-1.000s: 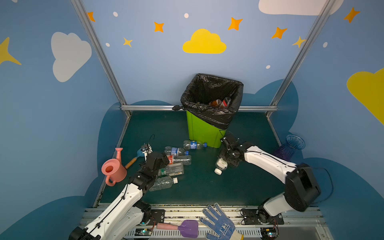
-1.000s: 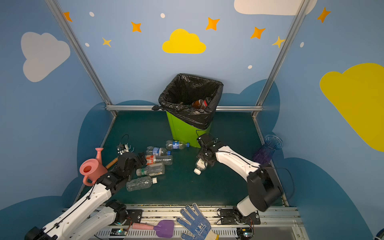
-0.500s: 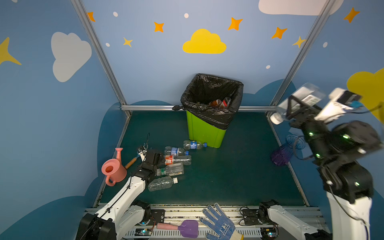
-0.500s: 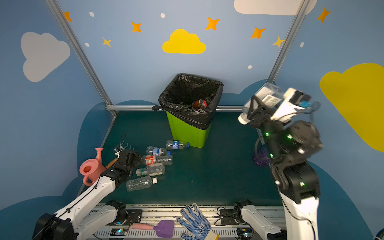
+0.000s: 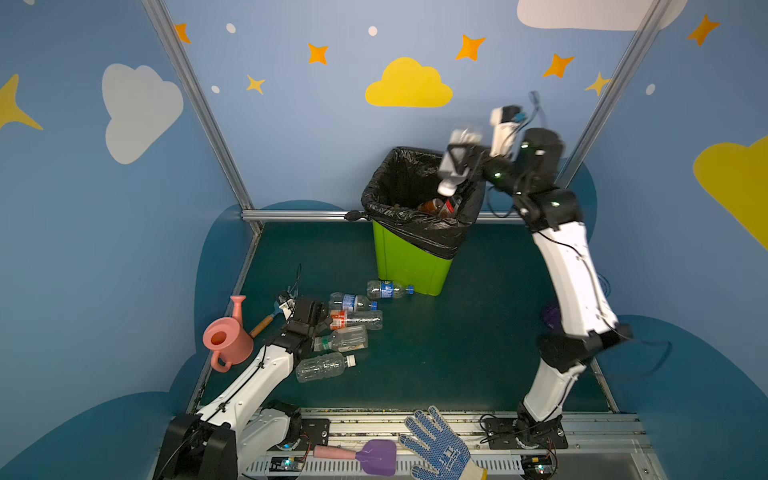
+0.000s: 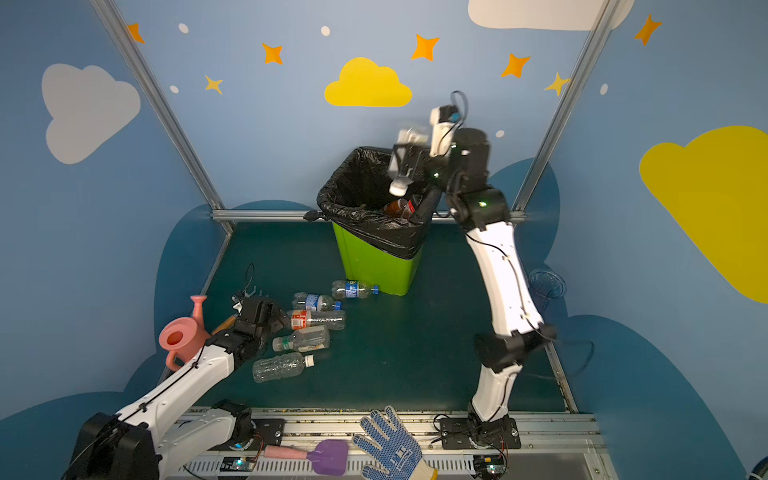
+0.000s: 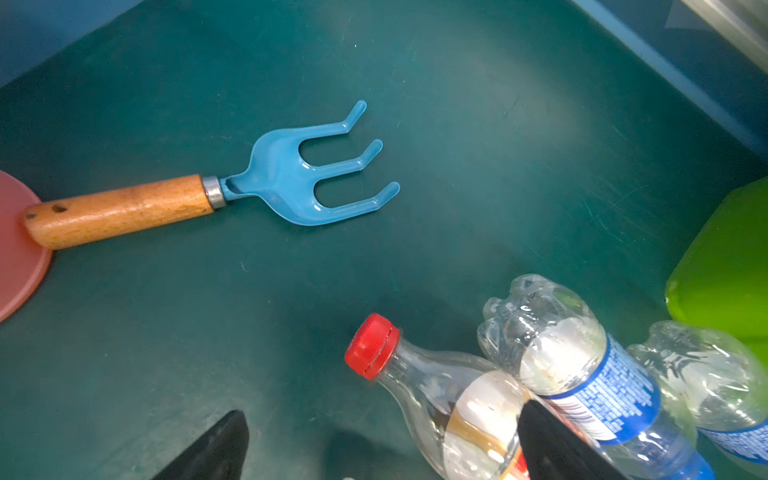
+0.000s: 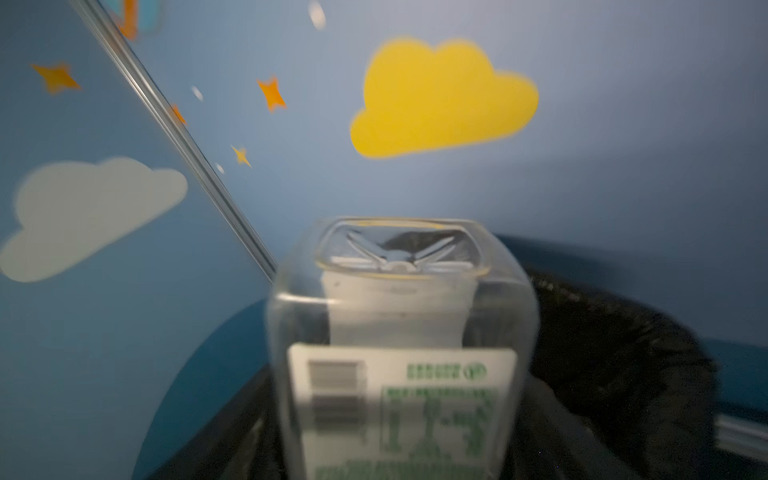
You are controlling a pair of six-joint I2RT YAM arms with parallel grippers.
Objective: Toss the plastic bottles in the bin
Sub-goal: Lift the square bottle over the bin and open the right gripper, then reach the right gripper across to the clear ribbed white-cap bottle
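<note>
My right gripper [image 5: 457, 164] is raised over the bin [image 5: 409, 266], a lime-green tub with a black bag over its rim. A clear bottle with a white label [image 5: 451, 174] [image 6: 402, 166] hangs cap-down at this gripper, blurred. In the right wrist view that bottle [image 8: 399, 332] fills the middle and hides the fingers, so the grip is unclear. A brown bottle [image 5: 434, 205] lies inside the bin. Several clear bottles [image 5: 357, 320] lie on the floor at the left. My left gripper [image 7: 382, 411] [image 5: 309, 311] stands open low over the red-capped bottle [image 7: 436, 395].
A blue hand rake with a wooden handle [image 7: 270, 183] lies beside a pink watering can [image 5: 226, 340] at the left wall. A blue-purple vase [image 6: 546, 284] stands behind the right arm. A dotted glove [image 5: 440, 446] and a purple spade [image 5: 374, 457] lie on the front rail.
My right arm lifted the white-label bottle off the floor, swung high to the right, then came back over the bin. The left gripper shifted slightly to the left.
</note>
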